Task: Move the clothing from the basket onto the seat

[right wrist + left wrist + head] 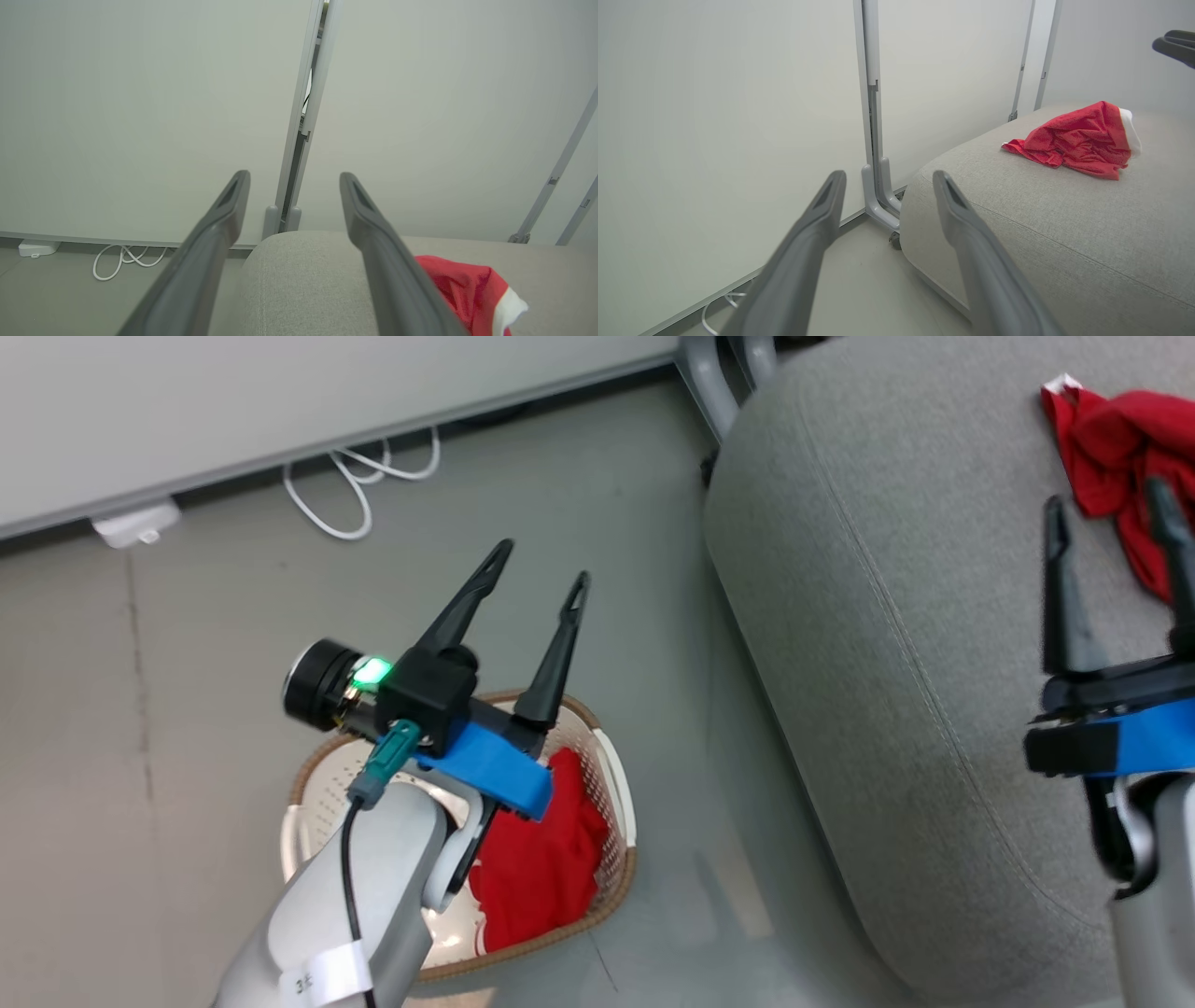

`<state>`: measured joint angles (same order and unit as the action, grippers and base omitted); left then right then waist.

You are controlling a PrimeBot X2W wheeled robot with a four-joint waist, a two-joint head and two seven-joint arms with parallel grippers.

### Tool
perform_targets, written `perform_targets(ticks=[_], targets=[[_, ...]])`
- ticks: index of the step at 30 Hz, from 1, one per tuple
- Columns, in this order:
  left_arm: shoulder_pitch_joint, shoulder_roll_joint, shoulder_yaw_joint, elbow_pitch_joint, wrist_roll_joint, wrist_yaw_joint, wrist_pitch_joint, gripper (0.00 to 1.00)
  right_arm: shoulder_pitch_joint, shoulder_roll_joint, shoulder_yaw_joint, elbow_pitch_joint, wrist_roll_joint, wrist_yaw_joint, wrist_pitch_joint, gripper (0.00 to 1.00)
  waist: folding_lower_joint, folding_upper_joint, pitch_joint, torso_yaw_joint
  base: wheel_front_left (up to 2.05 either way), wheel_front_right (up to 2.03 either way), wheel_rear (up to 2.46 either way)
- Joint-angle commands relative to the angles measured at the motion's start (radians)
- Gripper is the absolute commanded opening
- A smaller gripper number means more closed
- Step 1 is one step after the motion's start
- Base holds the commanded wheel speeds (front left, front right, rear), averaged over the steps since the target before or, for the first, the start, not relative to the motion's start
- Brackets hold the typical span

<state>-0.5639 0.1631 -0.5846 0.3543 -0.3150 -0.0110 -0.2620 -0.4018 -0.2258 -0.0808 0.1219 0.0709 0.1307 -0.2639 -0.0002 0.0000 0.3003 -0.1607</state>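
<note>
Spread, empty left gripper [542,563] above cream perforated plastic basket [627,873], lower centre, containing red fabric clothing [541,859]; right gripper [1106,497], likewise spread, near red garment [1111,425] on grey upholstered seat [887,616], upper right. Likely hazard: a shallow pinch dropping fabric on the floor.

One garment [1111,439] lies on the seat [887,616] (far right); another garment [541,868] in the basket [621,784], left of it.

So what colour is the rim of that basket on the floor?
Brown, woven-looking rim on a cream-white basket; the head view shows it best.
</note>
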Motion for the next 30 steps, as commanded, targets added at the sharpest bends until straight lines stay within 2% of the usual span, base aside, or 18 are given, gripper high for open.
perform_targets(ticks=[1, 7, 11, 23, 30], targets=[[0.022, 0.0, 0.013, -0.003, 0.008, 0.005, -0.004, 1.0, 0.017, 0.005, 0.005, -0.001, 0.003, 0.0, -0.001, 1.0, 0.0002, 0.0, -0.051, 0.046, 0.0, 0.0, 0.0], [0.13, -0.015, 0.146, -0.025, 0.031, 0.019, -0.004, 1.0, 0.062, 0.056, 0.062, 0.018, 0.013, 0.0, -0.001, 1.0, 0.0002, 0.0, -0.121, 0.089, 0.0, 0.0, 0.0], [0.204, -0.028, 0.221, -0.041, 0.054, 0.011, -0.004, 1.0, 0.111, 0.082, 0.074, 0.038, 0.016, 0.0, -0.001, 1.0, 0.0002, 0.0, -0.16, 0.11, 0.0, 0.0, 0.0], [0.375, -0.07, 0.407, -0.079, 0.119, -0.026, -0.004, 1.0, 0.252, 0.137, 0.026, 0.077, 0.025, 0.0, -0.001, 1.0, 0.0002, 0.0, -0.236, 0.145, 0.0, 0.0, 0.0], [0.436, -0.092, 0.48, -0.097, 0.148, -0.052, -0.004, 1.0, 0.312, 0.155, -0.002, 0.093, 0.027, 0.0, -0.001, 1.0, 0.0002, 0.0, -0.259, 0.151, 0.0, 0.0, 0.0]])
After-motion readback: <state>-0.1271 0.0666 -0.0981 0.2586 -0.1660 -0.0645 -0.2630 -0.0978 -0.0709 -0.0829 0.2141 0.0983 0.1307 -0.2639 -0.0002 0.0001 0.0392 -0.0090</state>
